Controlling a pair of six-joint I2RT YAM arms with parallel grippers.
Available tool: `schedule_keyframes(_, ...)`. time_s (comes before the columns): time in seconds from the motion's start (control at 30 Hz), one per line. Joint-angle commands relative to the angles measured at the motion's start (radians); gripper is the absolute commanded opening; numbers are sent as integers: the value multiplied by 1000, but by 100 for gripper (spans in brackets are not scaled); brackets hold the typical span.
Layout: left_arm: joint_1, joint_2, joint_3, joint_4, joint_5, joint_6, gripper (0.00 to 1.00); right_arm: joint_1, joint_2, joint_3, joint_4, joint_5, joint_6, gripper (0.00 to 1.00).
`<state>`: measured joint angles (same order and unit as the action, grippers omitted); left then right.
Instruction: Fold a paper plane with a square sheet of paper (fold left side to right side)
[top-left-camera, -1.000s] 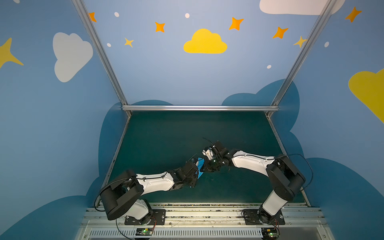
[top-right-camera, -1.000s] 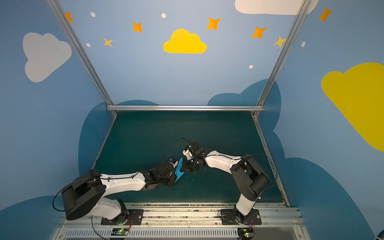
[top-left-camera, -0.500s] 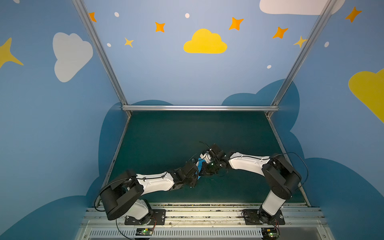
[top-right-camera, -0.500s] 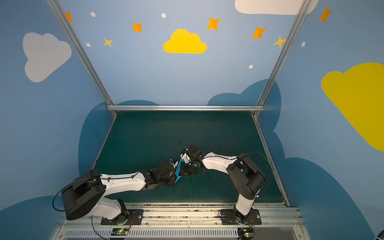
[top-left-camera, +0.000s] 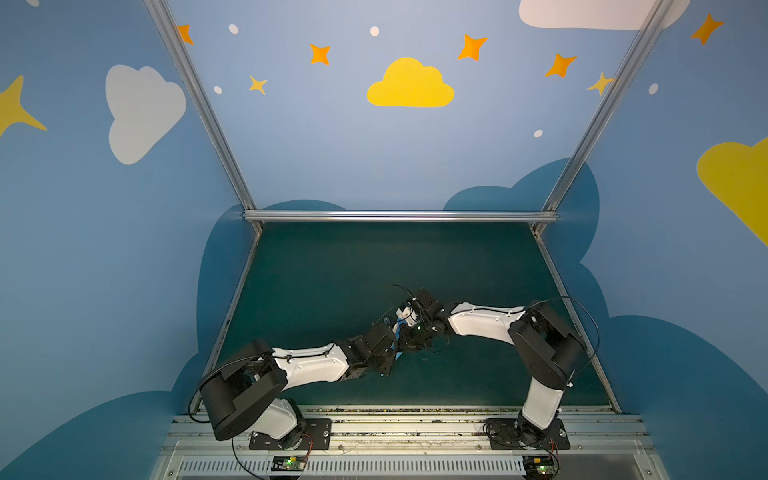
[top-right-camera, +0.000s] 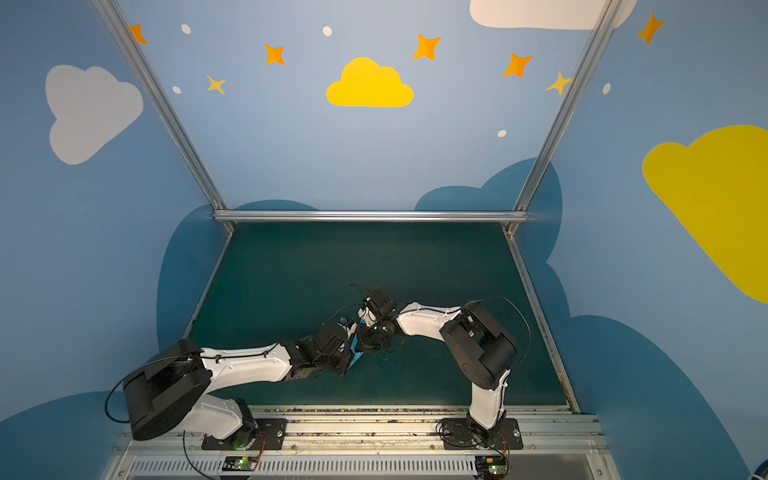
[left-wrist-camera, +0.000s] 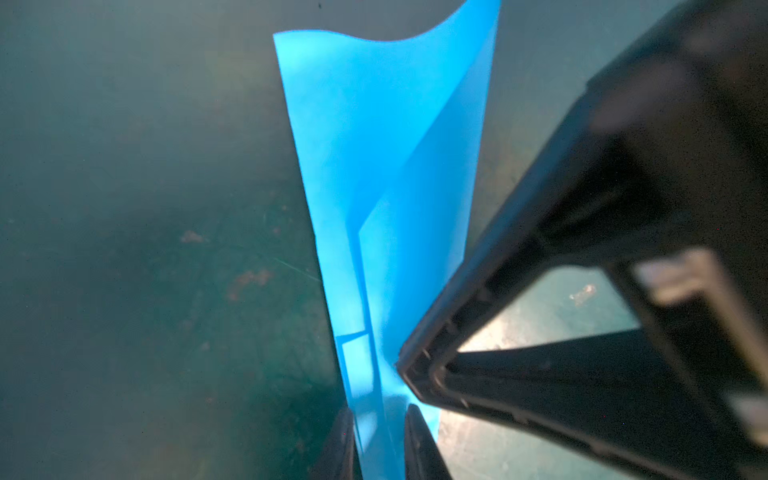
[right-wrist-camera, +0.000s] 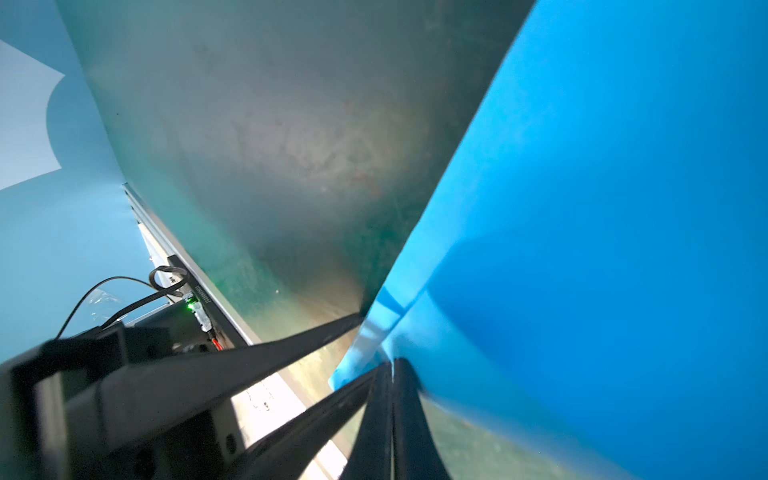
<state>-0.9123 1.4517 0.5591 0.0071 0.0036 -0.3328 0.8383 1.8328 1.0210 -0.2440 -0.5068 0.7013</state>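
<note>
1. Inspecting both top views from the left: the left arm (top-left-camera: 316, 365) reaches from the lower left of the frame toward the lower centre. The left gripper (top-left-camera: 392, 353) ends there, just beside the right one.
2. In the left wrist view, the left gripper's fingers (left-wrist-camera: 343, 440) sit at the bottom edge of the frame. They are drawn in on either side of the sheet of paper (left-wrist-camera: 374, 145) and pinch its lower end.
3. The sheet is bright blue, folded into overlapping layers, and runs from bottom centre to top centre of that frame above the green table mat (top-left-camera: 374, 266). Its far edge is wavy. In the top views only slivers of blue show between the two grippers, at lower centre (top-right-camera: 354, 358).
4. The right gripper (right-wrist-camera: 390, 368) has its fingers pressed together. The tips touch the sheet just beside the left fingers. Whether paper is caught between them cannot be told.
5. The right arm (top-left-camera: 482, 322) comes in from the lower right of the frame.
</note>
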Motion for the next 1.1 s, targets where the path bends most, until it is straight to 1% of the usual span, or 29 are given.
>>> schedule_keyframes(0.0, -4, -10, 11, -75, 31, 8, 25, -9, 17, -14, 22, 16, 12, 0)
schedule_keyframes(0.17, 1, -52, 4, -99, 44, 2, 32, -13, 22, -23, 37, 13, 20, 0)
schedule_keyframes(0.37, 3, -140, -18, -139, 80, -3, 44, -12, 26, -25, 43, 13, 22, 0)
schedule_keyframes(0.53, 0, -162, -28, -157, 102, -7, 49, -13, 33, -30, 50, 13, 25, 0)
schedule_keyframes(0.63, -11, -148, -31, -157, 99, -12, 50, -12, 36, -33, 52, 13, 27, 0)
schedule_keyframes(0.87, -16, -112, -41, -143, 49, -23, 49, -12, 37, -31, 53, 13, 27, 0)
schedule_keyframes(1.07, -15, -81, -36, -125, 45, -26, 40, -13, 34, -30, 52, 10, 27, 0)
